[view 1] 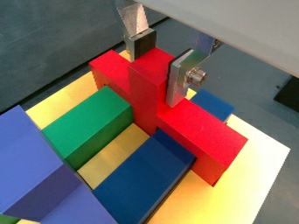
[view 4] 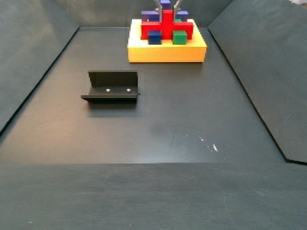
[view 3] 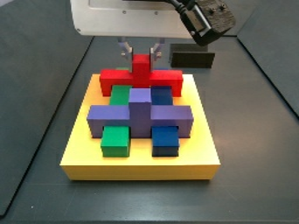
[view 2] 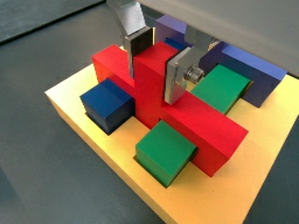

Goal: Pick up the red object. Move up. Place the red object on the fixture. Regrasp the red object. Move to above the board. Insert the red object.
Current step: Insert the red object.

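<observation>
Red is showing between the silver plates: the pincer [view 1: 159, 63] is clamping the middle prong of the red object [view 1: 176, 118], which is sitting among the green block [view 1: 93, 127] and blue block [view 1: 146, 175] on the yellow board [view 1: 263, 175]. Its bar is lying flat, long axis crosswise to the fingers, prong pointing straight up into the pincer. The fixture [view 4: 111, 86] is standing empty, well apart. Insertion is looking nearly finished; release seems next.
</observation>
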